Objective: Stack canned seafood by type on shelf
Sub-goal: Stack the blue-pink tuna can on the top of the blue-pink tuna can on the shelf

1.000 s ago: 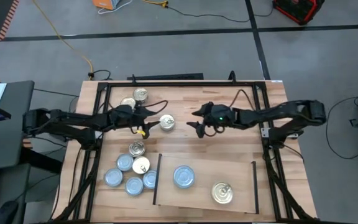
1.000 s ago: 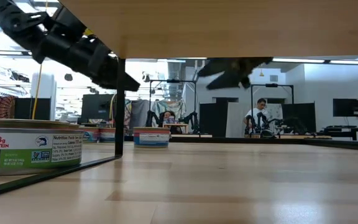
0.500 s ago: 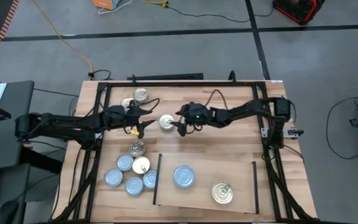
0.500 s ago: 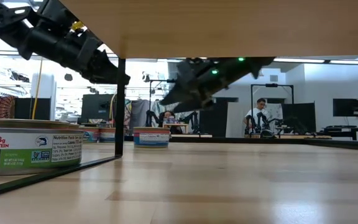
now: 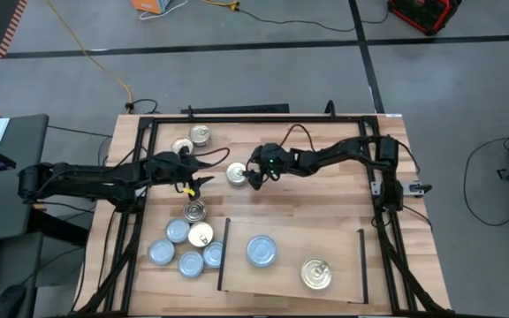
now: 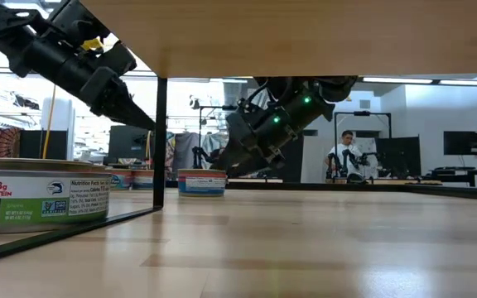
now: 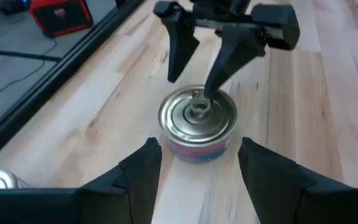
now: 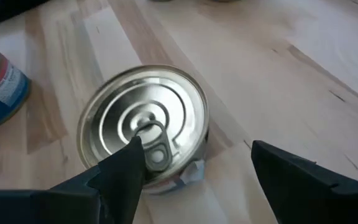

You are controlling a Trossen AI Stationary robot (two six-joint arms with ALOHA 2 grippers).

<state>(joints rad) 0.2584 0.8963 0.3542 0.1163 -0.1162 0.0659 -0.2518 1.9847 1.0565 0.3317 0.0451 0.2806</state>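
Plank-striped tabletop (image 5: 307,203): round ribbed pull-tab tin (image 5: 236,173) between spread right end effector (image 5: 253,176), spread left end effector (image 5: 203,173).

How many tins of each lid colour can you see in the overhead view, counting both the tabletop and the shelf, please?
Gold-lidded tins: 6
Silvery-blue-lidded tins: 5
Total: 11

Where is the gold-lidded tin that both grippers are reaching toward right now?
In the high view the tin sits on the tabletop's rear middle, off the shelf, between the open left gripper and the open right gripper, one of whose fingertips is over its lid.
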